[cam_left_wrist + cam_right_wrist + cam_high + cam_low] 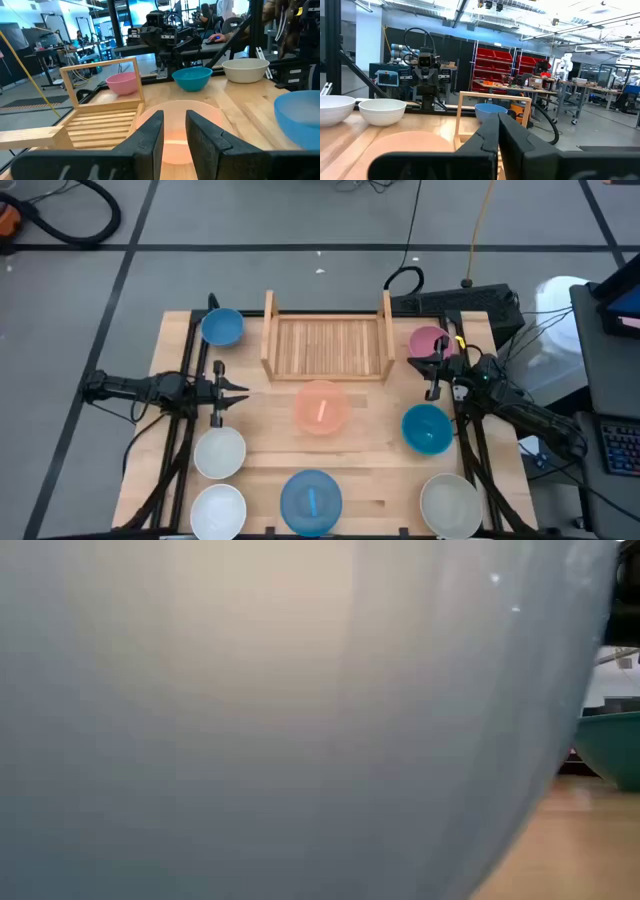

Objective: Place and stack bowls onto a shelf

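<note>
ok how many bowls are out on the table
8, none on the shelf: blue, pink, peach, teal, two white, front blue, beige. Nested ones could hide.

The left arm reaches in level from the table's left side, its left gripper (240,392) pointing toward the middle with fingers (150,137) parted and nothing between them. Across from it the right arm angles in from the right edge, the right gripper (433,375) closed tight, holding nothing.
</note>
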